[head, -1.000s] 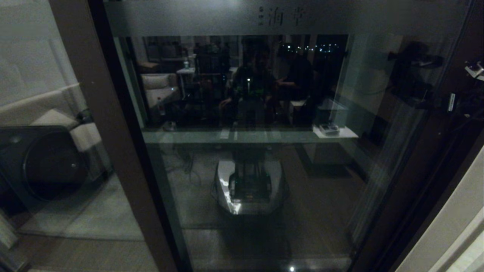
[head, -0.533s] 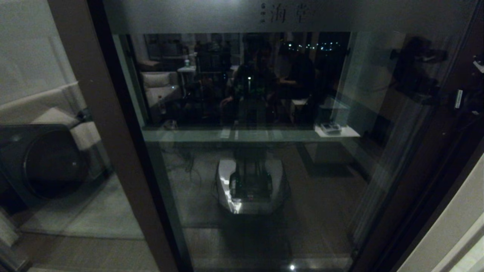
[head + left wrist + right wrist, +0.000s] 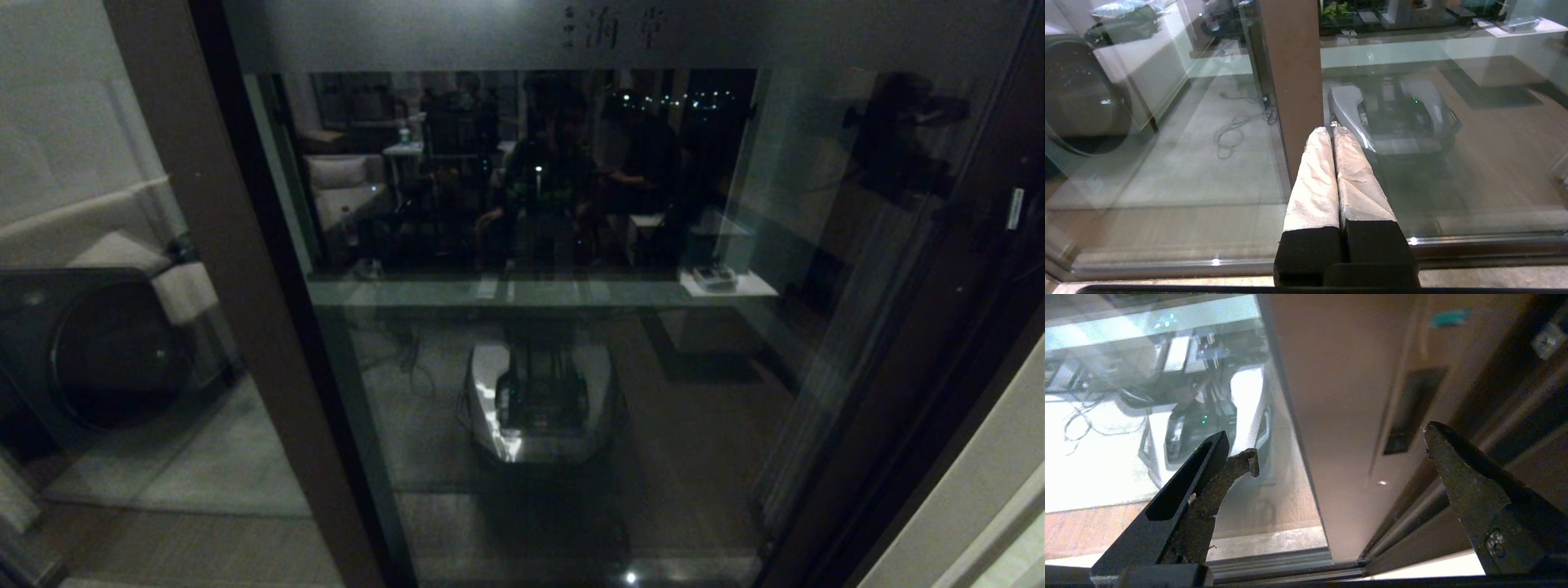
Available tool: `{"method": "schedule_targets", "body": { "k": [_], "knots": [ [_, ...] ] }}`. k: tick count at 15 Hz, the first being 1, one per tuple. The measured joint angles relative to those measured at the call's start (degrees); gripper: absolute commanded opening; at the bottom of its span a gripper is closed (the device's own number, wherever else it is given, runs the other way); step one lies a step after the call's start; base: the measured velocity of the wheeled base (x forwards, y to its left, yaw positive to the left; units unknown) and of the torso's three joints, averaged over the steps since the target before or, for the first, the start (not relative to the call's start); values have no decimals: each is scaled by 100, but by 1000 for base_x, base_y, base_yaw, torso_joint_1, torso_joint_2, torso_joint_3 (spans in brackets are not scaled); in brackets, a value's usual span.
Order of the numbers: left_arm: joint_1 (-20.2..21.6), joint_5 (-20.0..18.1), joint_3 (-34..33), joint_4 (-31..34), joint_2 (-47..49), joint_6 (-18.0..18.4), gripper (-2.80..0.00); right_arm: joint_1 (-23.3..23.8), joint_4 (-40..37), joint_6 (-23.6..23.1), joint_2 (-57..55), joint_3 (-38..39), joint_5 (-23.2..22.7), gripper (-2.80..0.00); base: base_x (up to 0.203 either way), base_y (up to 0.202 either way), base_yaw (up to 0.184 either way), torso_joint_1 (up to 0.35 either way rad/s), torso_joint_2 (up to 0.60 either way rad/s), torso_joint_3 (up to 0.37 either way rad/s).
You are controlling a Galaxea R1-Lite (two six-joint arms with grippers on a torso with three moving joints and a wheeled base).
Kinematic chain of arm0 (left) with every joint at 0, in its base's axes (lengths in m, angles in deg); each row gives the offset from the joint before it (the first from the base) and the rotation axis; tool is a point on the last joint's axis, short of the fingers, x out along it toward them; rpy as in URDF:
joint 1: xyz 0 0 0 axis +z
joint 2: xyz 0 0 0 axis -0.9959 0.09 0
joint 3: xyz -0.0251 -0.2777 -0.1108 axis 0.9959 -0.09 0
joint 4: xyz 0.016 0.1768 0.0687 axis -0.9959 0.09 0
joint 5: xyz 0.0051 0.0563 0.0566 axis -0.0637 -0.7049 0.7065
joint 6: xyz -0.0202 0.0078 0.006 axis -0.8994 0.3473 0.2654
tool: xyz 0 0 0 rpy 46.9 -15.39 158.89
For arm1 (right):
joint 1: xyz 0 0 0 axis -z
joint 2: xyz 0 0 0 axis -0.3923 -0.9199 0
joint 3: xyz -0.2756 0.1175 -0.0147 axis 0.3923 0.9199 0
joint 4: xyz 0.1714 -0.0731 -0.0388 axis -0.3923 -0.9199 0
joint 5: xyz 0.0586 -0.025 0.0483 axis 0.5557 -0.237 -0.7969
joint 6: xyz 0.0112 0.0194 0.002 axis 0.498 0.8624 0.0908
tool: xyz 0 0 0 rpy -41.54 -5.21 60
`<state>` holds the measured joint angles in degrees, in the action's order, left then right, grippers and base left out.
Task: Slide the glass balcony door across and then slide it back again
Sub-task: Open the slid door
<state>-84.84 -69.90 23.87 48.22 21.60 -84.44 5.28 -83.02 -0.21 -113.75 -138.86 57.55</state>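
Observation:
The glass balcony door (image 3: 571,367) fills the head view, its frosted top strip (image 3: 612,33) bearing Chinese characters. In the right wrist view its brown stile (image 3: 1347,396) carries the slim black recessed handle (image 3: 1414,404) and stands next to the dark jamb. My right gripper (image 3: 1339,445) is open in front of that stile, a little short of the handle and holding nothing. My left gripper (image 3: 1331,130) is shut and empty, its white-wrapped fingers (image 3: 1314,179) pointing at the brown stile (image 3: 1294,73) on the door's left side.
A dark round-fronted washing machine (image 3: 98,351) stands behind the glass at the left. My own base is reflected in the pane (image 3: 539,400). A pale wall (image 3: 980,474) borders the door on the right. The floor track (image 3: 1274,567) runs along the bottom.
The right arm has drawn further toward the right edge of the head view. The door panel has hardly shifted.

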Motion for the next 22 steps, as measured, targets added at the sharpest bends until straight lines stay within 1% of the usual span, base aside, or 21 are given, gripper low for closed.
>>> {"method": "schedule_targets", "body": {
  "k": [6, 12, 22],
  "knots": [
    [0, -5, 0, 0, 0, -2, -280, -126, -9, 10, -174, -61, -24, 0, 0, 0, 0, 0, 0, 0],
    [0, -2, 0, 0, 0, 0, -280, -336, -34, 157, -345, -188, -11, 0, 0, 0, 0, 0, 0, 0],
    [0, 0, 0, 0, 0, -1, -280, -484, 20, 157, -254, -16, 22, 0, 0, 0, 0, 0, 0, 0]
  ]
}}
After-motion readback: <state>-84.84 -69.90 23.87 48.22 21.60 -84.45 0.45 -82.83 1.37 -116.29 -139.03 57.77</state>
